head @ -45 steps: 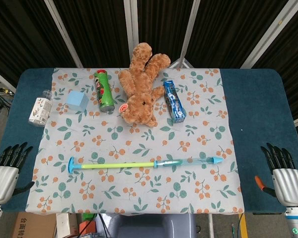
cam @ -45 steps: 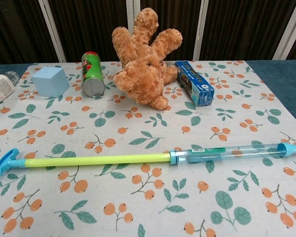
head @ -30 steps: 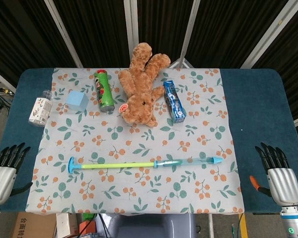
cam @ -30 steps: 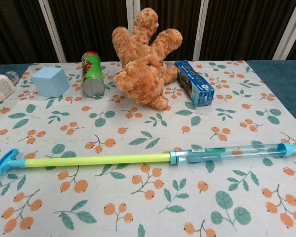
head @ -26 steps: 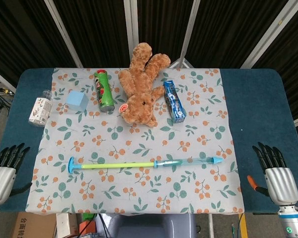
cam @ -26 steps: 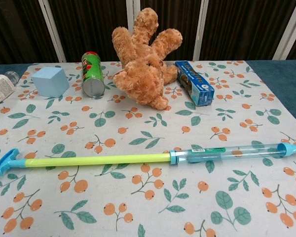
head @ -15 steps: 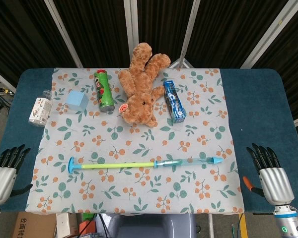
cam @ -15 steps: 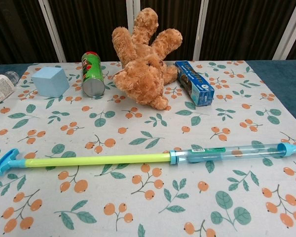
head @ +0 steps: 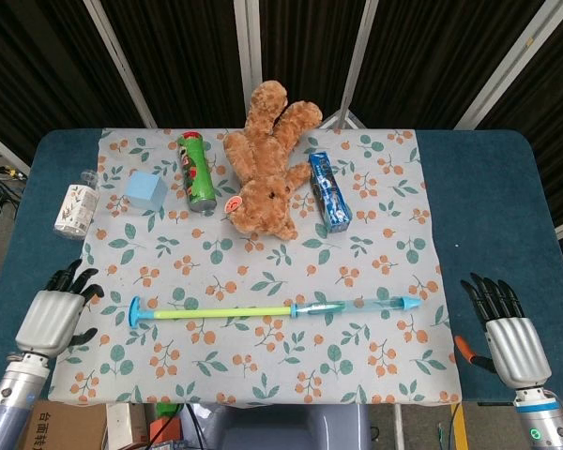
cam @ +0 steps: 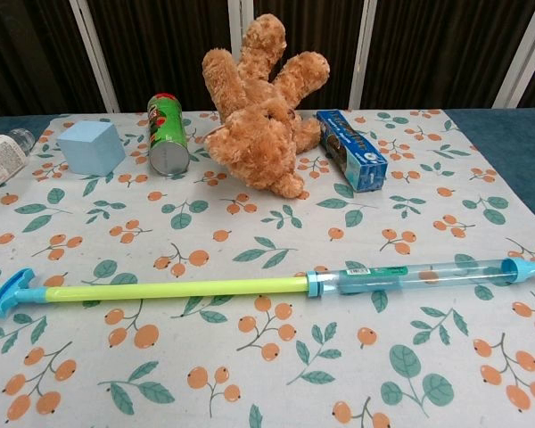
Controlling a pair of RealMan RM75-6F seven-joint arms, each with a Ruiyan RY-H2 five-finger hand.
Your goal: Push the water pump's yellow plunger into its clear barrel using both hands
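Observation:
The water pump lies flat across the near part of the floral cloth. Its yellow plunger rod (head: 230, 312) (cam: 174, 288) is drawn far out to the left and ends in a blue T-handle (head: 134, 311) (cam: 9, 293). The clear barrel (head: 352, 306) (cam: 419, 275) points right with a blue nozzle tip. My left hand (head: 54, 316) hovers open at the cloth's left edge, a short way left of the handle. My right hand (head: 507, 330) is open over the blue table, well right of the nozzle. Neither hand shows in the chest view.
At the back of the cloth lie a brown plush toy (head: 267, 159), a green can (head: 196, 171), a light blue cube (head: 146, 190) and a blue box (head: 327, 191). A clear bottle (head: 76, 206) lies on the blue table (head: 488, 206) at far left.
My left hand has moved right and forward toward the pump's handle. My right hand has crept slightly left. The pump has not moved.

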